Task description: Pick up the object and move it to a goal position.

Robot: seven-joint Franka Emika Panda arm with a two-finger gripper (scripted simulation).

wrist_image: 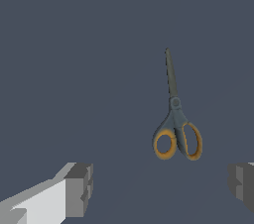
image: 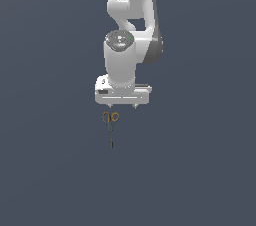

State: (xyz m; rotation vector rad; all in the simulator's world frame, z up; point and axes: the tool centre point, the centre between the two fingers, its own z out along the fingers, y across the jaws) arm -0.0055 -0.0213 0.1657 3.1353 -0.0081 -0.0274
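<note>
Jaws [wrist_image: 158,188] wide apart, empty; scissors [wrist_image: 174,119] lie flat, closed, just beyond.

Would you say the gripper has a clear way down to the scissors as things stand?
Probably yes: the gripper is open, nothing lies around the scissors, but they sit off its centreline, so it likely needs a small shift first.

**Operator:** What do you have in the exterior view?

**Monitor:** You see the white arm [image: 131,25] reaching down from the top edge, with the gripper [image: 122,106] pointing at the dark floor [image: 50,170]. The scissors [image: 111,129] lie just below it, orange rings toward the gripper, closed blades pointing away. Your fingertips are visible below the hand, set wide apart.
</note>
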